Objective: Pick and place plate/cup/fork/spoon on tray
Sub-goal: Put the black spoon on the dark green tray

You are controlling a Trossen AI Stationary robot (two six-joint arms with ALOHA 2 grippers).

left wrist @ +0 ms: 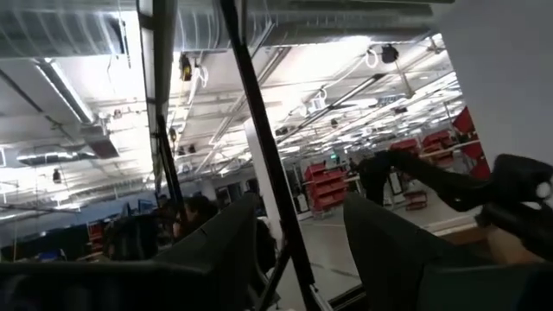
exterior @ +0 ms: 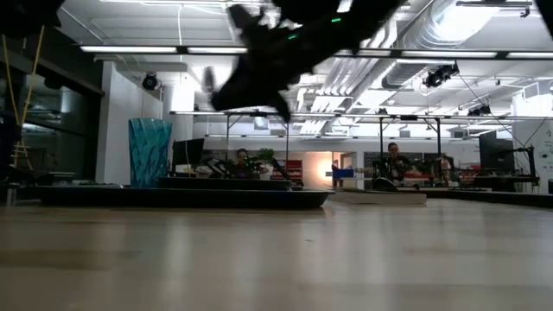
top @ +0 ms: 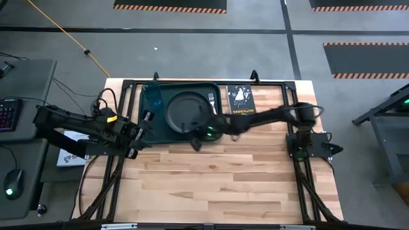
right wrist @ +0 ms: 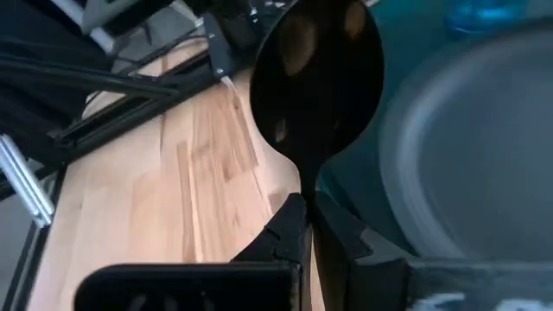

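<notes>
- Gripping the slim spoon [right wrist: 318, 78] by its thin handle, the right hand [right wrist: 309, 226] has its dark fingers clamped together on it, and the spoon's dark oval bowl sticks out ahead over the tray's near rim.
- In the high view this right hand [top: 203, 133] hangs above the edge of the large dark green rectangular plastic tray [top: 158, 124], just beside the round matt black plate [top: 185, 110] lying in the tray.
- The small translucent teal-blue cup [top: 152, 96] stands upright in the tray's far left corner, apart from the plate.
- The slim light metal fork [top: 211, 101] lies in the tray just right of the plate.
- The left hand [top: 142, 128] waits at the tray's left side above the light wooden table [top: 217, 179], its fingers [left wrist: 393, 242] apart and holding nothing.
</notes>
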